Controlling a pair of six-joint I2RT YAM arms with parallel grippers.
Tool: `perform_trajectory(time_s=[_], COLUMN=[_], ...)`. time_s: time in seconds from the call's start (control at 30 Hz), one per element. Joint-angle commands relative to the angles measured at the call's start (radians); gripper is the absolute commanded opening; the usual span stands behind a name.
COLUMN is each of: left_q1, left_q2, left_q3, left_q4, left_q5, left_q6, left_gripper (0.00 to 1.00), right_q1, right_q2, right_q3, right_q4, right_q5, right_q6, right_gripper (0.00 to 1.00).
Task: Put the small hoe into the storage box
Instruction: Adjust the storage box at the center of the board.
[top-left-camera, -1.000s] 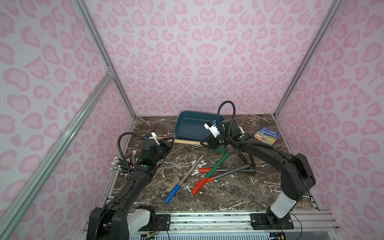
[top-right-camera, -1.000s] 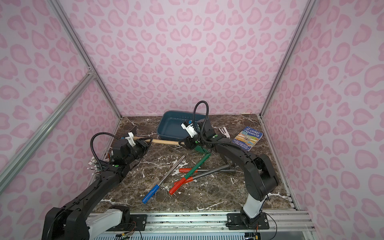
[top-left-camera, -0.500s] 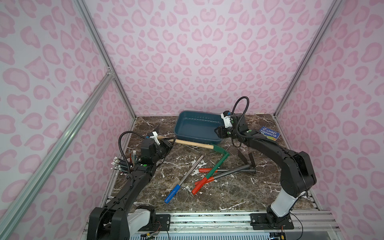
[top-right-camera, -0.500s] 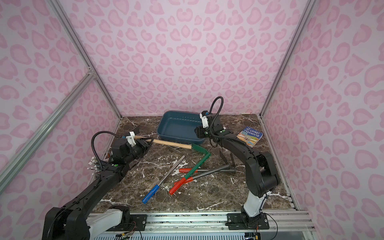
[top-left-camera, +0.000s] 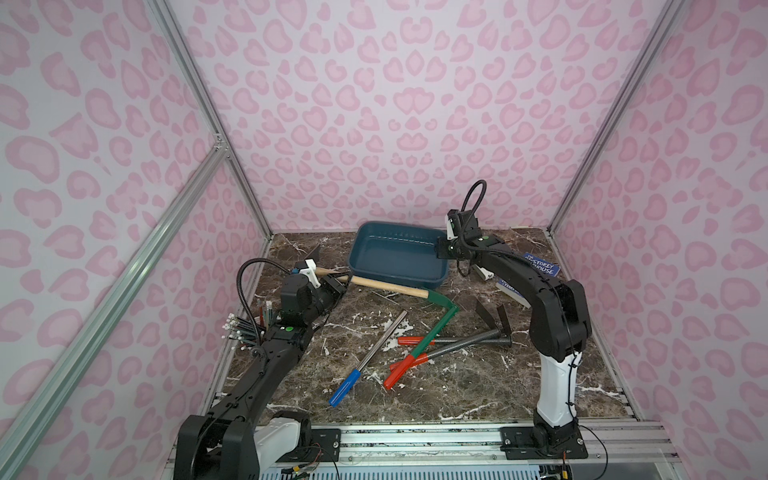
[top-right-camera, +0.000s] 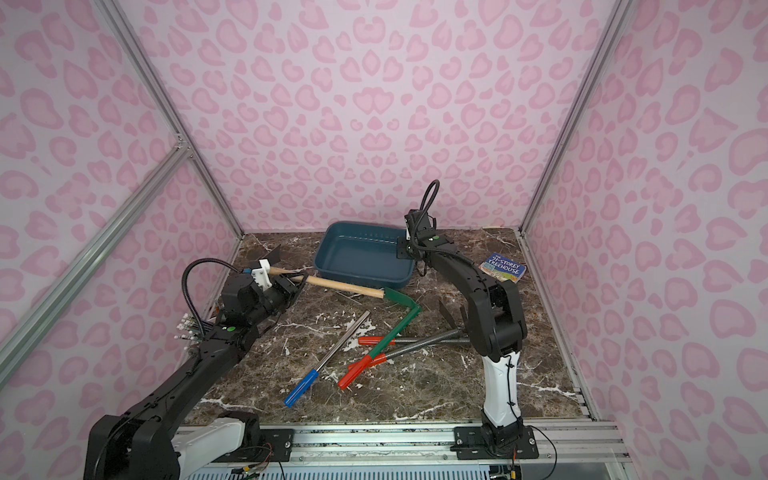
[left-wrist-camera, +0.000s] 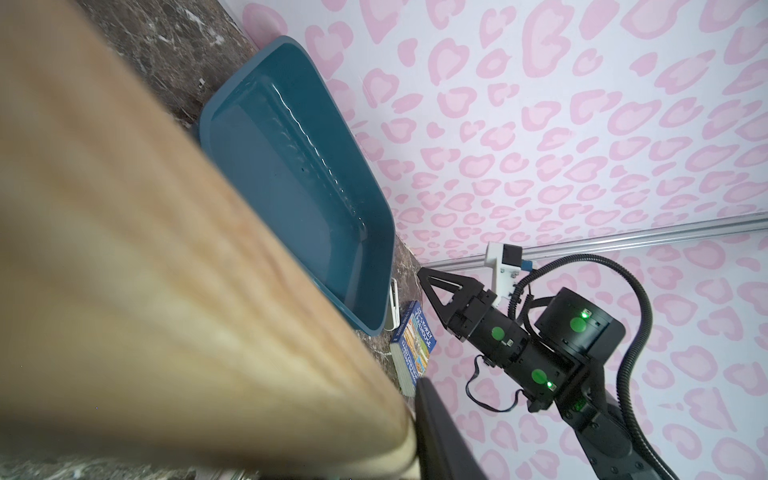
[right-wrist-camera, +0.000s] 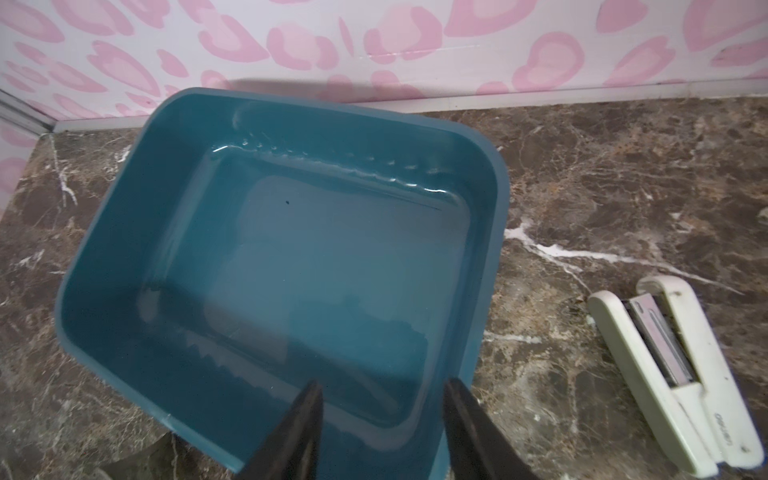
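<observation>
The small hoe (top-left-camera: 386, 286), with wooden handle and bent green head, lay outside the storage box (top-left-camera: 399, 278); its handle ran just in front of the box's near wall, and its green head lay among the loose tools at the middle of the desk (top-left-camera: 457, 395); the left hand (top-left-camera: 336, 286) was clenched on the handle close to its butt end; in the left wrist view the handle filled much of the frame beside one dark finger (left-wrist-camera: 440, 436); the right hand (right-wrist-camera: 382, 382), well apart from the hoe, hung over the box's right-hand rim, fingers spread with nothing between them; a white stapler (right-wrist-camera: 681, 374) and a book (top-left-camera: 540, 266) lay to the right of the box; a blue-handled screwdriver (top-left-camera: 345, 388) lay nearer the desk's front edge.
</observation>
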Motion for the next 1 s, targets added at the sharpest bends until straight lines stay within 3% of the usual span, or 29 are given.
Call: perform_trajectory(time_s=[0.0, 0.33, 0.57, 0.87, 0.97], left_q1=[0.002, 0.003, 0.003, 0.003, 0.002], left_q2=[0.002, 0.009, 0.013, 0.025, 0.028], left_q3=[0.018, 0.025, 0.023, 0.025, 0.027], left_q4=[0.083, 0.08, 0.089, 0.117, 0.118], left_q5=[0.01, 0.012, 0.01, 0.014, 0.014], left_q6=[0.042, 0.049, 0.051, 0.055, 0.055], left_gripper=[0.05, 0.05, 0.05, 0.05, 0.05], right_q1=[-0.001, -0.004, -0.016, -0.027, -0.027], right_q2=[0.042, 0.098, 0.187, 0.271, 0.317], right_q3=[0.066, 0.1, 0.181, 0.258, 0.329], right_q4=[-0.087, -0.133, -0.188, -0.231, -0.285], right_q5=[0.061, 0.187, 0.158, 0.08, 0.081], right_q6=[0.021, 0.052, 0.055, 0.032, 0.021], right_gripper=[0.52, 0.52, 0.52, 0.39, 0.39])
